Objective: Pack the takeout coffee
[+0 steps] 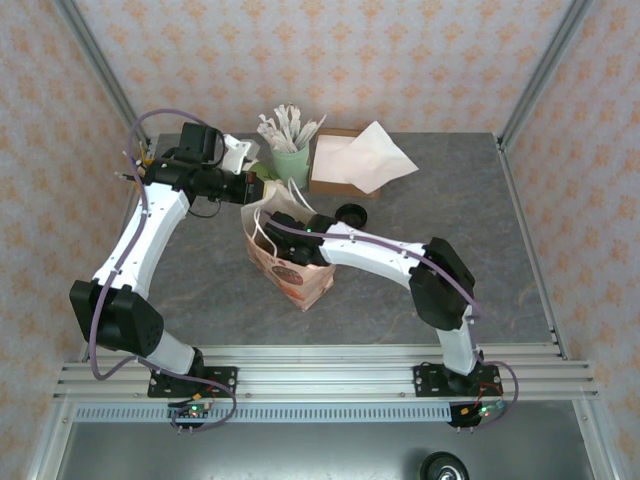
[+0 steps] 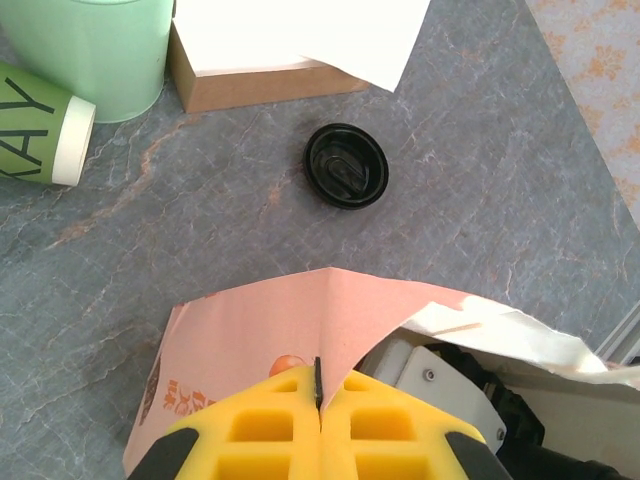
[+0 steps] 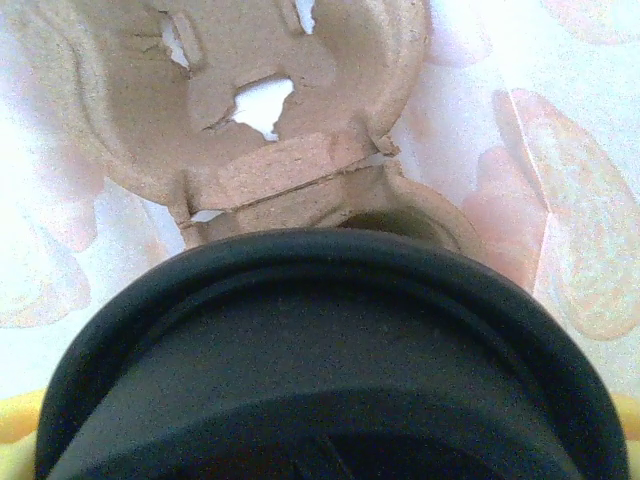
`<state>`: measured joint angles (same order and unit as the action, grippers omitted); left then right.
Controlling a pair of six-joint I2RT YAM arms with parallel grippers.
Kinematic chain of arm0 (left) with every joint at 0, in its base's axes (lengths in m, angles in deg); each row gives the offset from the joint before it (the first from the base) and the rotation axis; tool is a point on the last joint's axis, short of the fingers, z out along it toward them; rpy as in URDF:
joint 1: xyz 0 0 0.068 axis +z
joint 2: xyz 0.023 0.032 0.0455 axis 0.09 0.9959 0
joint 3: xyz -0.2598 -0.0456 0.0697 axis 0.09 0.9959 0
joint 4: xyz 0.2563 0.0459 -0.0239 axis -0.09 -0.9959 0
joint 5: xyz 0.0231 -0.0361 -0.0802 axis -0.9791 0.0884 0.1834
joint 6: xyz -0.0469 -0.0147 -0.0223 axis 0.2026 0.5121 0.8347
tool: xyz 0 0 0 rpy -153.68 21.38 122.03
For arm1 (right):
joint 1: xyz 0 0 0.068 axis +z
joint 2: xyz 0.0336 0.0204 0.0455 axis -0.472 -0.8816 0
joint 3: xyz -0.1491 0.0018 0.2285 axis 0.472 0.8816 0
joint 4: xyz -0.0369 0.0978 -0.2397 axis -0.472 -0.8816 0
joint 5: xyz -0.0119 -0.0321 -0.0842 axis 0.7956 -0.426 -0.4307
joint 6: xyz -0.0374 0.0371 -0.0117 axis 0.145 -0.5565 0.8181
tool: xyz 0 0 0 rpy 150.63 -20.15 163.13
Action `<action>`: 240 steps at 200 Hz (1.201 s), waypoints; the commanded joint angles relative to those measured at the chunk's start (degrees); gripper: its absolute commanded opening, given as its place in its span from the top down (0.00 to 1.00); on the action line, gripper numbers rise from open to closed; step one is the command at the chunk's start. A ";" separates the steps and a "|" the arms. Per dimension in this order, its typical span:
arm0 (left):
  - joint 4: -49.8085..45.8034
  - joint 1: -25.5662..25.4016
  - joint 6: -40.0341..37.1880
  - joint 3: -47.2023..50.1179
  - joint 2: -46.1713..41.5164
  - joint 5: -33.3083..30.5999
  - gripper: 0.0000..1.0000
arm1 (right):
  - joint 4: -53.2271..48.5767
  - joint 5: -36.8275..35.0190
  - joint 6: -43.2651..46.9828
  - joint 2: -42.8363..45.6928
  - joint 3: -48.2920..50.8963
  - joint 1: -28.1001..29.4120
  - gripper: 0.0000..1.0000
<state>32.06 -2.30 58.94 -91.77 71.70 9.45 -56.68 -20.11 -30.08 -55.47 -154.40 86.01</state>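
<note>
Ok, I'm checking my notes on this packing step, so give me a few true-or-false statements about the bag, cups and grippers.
1. The left gripper is shut on the paper bag's rim. True.
2. The loose black lid lies inside the bag. False: it lies on the table.
3. The right gripper holds the takeout coffee, with a pulp carrier just beyond it. True.
4. The lidless dark green cup stands upright. False: it lies on its side beside the pale green cup.

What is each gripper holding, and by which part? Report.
Left gripper pinches the paper bag by its top edge. Right gripper holds the takeout coffee inside the bag, somewhere below its black lid.
</note>
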 commanded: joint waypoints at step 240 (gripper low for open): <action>2.31 -0.05 0.71 3.85 -2.63 1.46 1.00 | -10.26 12.78 -0.23 -23.03 9.94 2.53 0.47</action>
<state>34.50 -2.30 59.42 -88.80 69.67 9.87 -52.98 -14.71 -30.17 -58.57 -156.26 86.03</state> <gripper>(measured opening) 0.045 0.821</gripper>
